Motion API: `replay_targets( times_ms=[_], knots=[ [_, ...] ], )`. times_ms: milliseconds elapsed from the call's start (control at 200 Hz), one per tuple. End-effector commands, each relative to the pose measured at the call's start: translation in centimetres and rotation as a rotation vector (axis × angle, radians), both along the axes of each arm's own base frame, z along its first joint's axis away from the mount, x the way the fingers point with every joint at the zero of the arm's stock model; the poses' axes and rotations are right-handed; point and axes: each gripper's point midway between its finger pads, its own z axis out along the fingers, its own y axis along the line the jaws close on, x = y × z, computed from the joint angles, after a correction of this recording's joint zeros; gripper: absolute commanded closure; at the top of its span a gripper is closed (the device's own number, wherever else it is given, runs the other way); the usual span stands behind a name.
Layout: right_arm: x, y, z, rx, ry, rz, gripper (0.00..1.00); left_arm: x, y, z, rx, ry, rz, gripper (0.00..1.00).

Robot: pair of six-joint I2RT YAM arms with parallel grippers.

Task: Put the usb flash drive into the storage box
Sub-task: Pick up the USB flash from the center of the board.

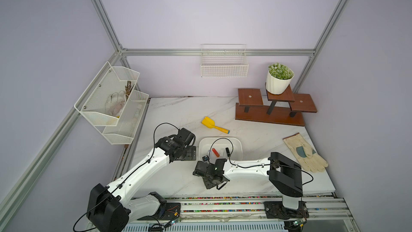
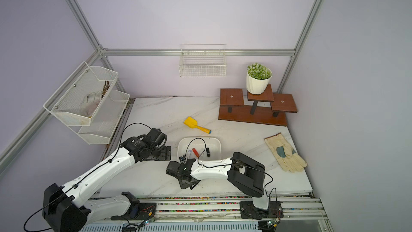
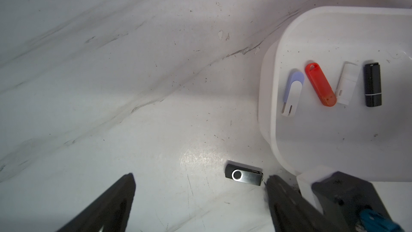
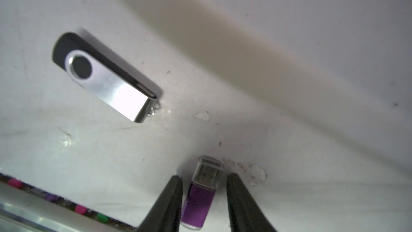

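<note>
Surface [image 1: 178, 112]: white marble-look slab with grey veins, scuffed and speckled.
Storage box [image 3: 265, 99]: shallow white plastic tray with rounded corners and a thick smooth rim. It lies flat on the surface, close to both hands.
Left hand [image 3: 200, 175]: dark tapered fingers [image 3: 120, 197] spread wide, holding nothing, over bare surface beside the box.
Right hand [image 4: 204, 175]: dark fingers [image 4: 169, 201] only narrowly apart, straddling the purple drive. A thin gap shows on each side, so it is not pinched.
Black-and-silver swivel flash drive [image 3: 243, 174]: black body, brushed-metal swing cover with a round pivot, small ring at one end. It lies flat on the surface outside the box, just beside the box's corner. Its ring end lies well below the left-hand fingertips, not touched by them.
Purple usb flash drive [image 4: 200, 201]: glossy purple body with a clear cap. It lies flat on the surface, outside the box, between the right hand's fingers, with the cap end past their tips.
Drives in the box: lavender-and-white drive [image 3: 293, 92], red drive [image 3: 321, 85], white drive [image 3: 346, 83] and black drive [image 3: 372, 85] lie side by side on the box floor.
</note>
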Motion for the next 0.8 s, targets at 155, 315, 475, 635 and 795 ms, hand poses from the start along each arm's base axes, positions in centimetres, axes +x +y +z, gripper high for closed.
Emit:
replay_targets(
  times_ms=[155, 315, 475, 635, 795],
  knots=[
    [-0.7, -2.1, -1.2, -0.101, 0.014, 0.015, 0.73, 0.0, -0.3, 0.5, -0.032, -0.018, 0.006, 0.05],
    [-1.0, -2.4, -1.4, -0.101, 0.023, 0.013, 0.85, -0.2, -0.2, 0.2, -0.030, -0.009, 0.008, 0.05],
    [-1.1, -2.5, -1.2, -0.099, 0.024, 0.016, 1.00, -0.2, -0.3, 0.1, -0.032, -0.003, 0.006, 0.05],
    [-1.0, -1.5, 1.9, -0.010, -0.016, 0.028, 1.00, -0.2, -0.4, 0.0, -0.030, 0.002, 0.001, 0.05],
    [-0.4, -0.6, 8.1, 0.105, -0.083, 0.022, 1.00, -0.5, -0.3, -0.5, -0.028, 0.014, 0.004, 0.05]
  ],
)
